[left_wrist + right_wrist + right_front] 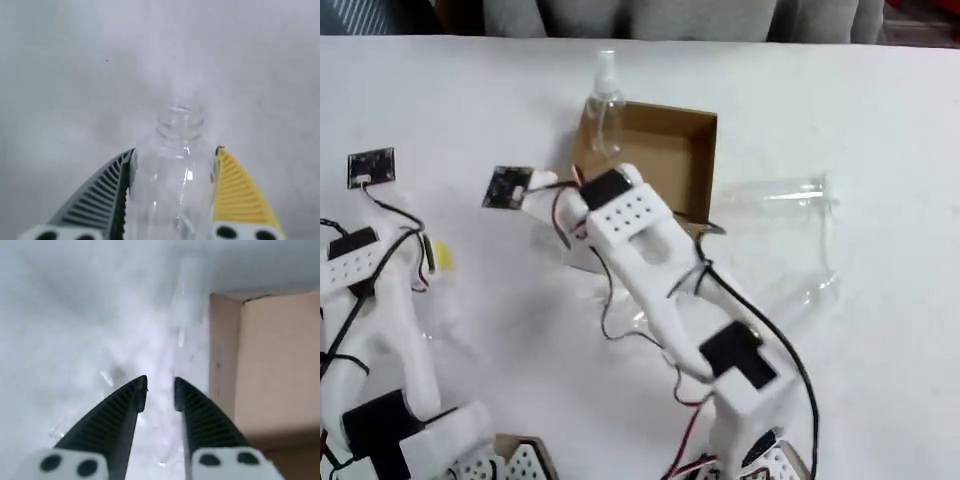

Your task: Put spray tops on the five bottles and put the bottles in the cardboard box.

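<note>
My left gripper [175,151] has its grey and yellow fingers closed against the sides of a clear bottle [172,195]. The bottle's open neck [181,121] has no spray top and points away over the white table. In the high view the left gripper's yellow finger [441,257] shows at the left. My right gripper [160,386] hangs over the table beside the cardboard box [272,365]. Its black jaws stand a narrow gap apart with nothing between them. A clear bottle with a spray top [605,105] stands upright at the box's [665,155] far left corner.
A clear plastic container [785,235] lies right of the box. Some clear plastic [595,262] rests under the right arm [650,250]. Wires trail from both arms. Open white table extends along the far side and at the far right.
</note>
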